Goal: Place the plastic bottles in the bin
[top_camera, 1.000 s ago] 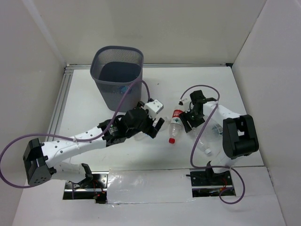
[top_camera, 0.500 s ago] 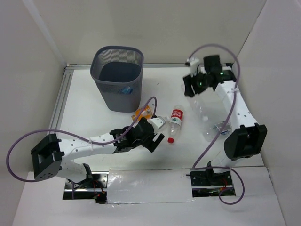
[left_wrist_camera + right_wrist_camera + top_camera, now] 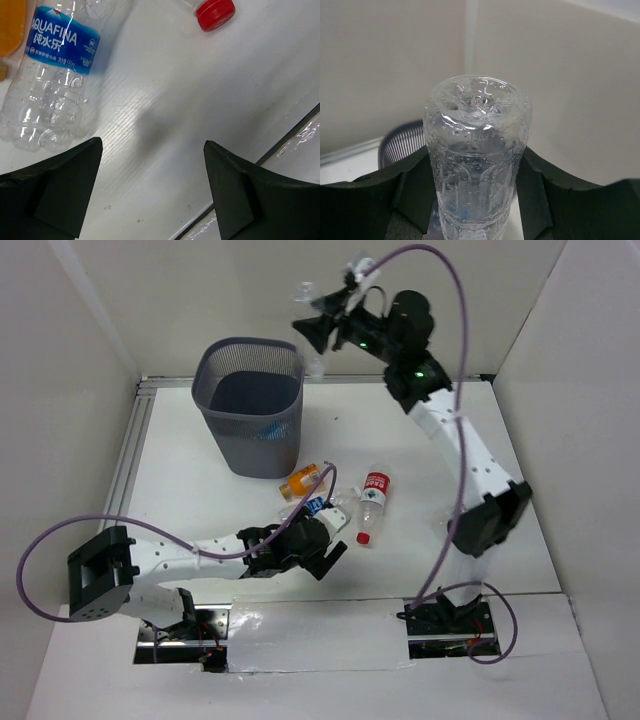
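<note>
The right hand (image 3: pixel 320 332) was lifted high, out at the end of its long reach, with its two fingers (image 3: pixel 415 185) clamped on a clear bottle (image 3: pixel 476 150). Seen from that wrist, the bottle's dimpled bottom pointed up and back towards the camera and the pads pressed against both sides of its body. The bin (image 3: pixel 250 405) stood below the hand and off to its left, its mesh rim showing just past the left finger from the wrist. Whether the bottle hung over the bin's opening or just outside its rim, I could not tell.

The left hand (image 3: pixel 325 558) hovered low over the table (image 3: pixel 190 470) with its fingers (image 3: pixel 55 195) spread wide apart and nothing between them, only bare tabletop. Ahead of its left finger lay a blue-labelled bottle (image 3: pixel 50 85) on its side, clear and crinkled, not touching the hand. Beyond that bottle, further to the left, an orange bottle (image 3: pixel 302 480) lay on the table. Ahead and towards the right finger lay a red-capped bottle (image 3: pixel 372 502), its cap (image 3: pixel 215 12) pointing back towards the hand and its red label further out.
</note>
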You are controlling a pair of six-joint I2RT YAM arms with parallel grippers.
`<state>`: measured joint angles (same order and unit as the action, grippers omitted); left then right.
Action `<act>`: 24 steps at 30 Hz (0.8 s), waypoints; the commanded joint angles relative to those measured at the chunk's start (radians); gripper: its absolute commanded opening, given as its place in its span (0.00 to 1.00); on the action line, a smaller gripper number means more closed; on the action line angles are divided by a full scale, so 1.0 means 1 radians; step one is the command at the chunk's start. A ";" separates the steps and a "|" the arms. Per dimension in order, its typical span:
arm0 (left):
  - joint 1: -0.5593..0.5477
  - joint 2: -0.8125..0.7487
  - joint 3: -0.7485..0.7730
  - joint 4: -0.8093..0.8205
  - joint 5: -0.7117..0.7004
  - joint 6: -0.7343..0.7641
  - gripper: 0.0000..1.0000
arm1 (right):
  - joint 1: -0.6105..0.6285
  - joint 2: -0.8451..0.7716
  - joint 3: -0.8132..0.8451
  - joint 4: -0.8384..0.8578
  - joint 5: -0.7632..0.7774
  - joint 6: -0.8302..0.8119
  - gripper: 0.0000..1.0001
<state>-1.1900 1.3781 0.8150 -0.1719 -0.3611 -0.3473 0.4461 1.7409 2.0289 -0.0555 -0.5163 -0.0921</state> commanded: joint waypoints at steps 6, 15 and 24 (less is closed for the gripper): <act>-0.037 -0.065 -0.010 -0.003 -0.093 -0.075 0.95 | 0.189 0.367 0.462 0.048 0.059 0.067 0.13; -0.007 0.093 0.107 0.038 -0.167 0.103 0.98 | 0.134 0.332 0.400 -0.113 0.114 0.051 1.00; 0.121 0.306 0.239 0.087 -0.170 0.200 0.94 | -0.219 -0.013 -0.083 -0.325 0.058 -0.021 1.00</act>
<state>-1.0985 1.6474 0.9997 -0.1364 -0.4969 -0.1978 0.3122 1.8729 2.0743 -0.2832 -0.4156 -0.0654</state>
